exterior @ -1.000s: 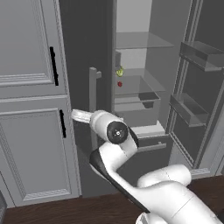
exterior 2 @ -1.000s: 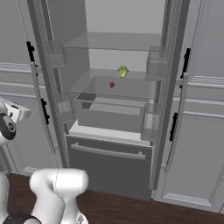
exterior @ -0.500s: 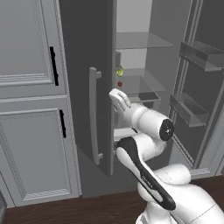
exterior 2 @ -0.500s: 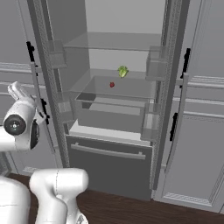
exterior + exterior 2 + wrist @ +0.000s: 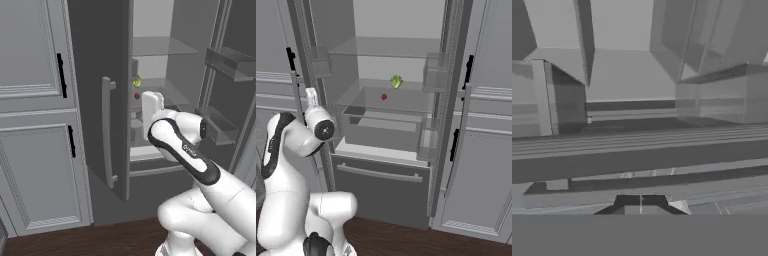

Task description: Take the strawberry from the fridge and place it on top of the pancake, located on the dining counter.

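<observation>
In the left base view, the arm now stands in front of the open fridge (image 5: 95,100), with its white wrist raised just beside the edge of the left door. A second ago it was at about the same height and a little further left, near the door edge, so it has moved slightly right into the fridge opening. I judge this as the approach to the shelf, and the grasp is not yet begun. The strawberry (image 5: 137,95) lies on the middle shelf, just behind the wrist, and the small yellow-green item (image 5: 136,81) sits a little above it, further back.

In the right base view, both fridge doors are open and the inside is well visible. The strawberry (image 5: 384,96) rests on the glass shelf (image 5: 406,102) above the clear drawer (image 5: 381,127), near the middle of the shelf. The yellow-green item (image 5: 397,81) is behind it and slightly to the right. The arm is at the left side of the fridge, well apart from the berry and about level with the shelf edge. The bottom drawer (image 5: 381,190) with its bar handle stays closed. Grey panelled cabinets stand at both sides and the floor (image 5: 406,242) is dark wood.

In the hand view, the end effector (image 5: 640,202) shows its two dark tips together at the bottom, with nothing between them. Before it are grey shelf edges and door bins of the fridge. The berry I cannot find here.
</observation>
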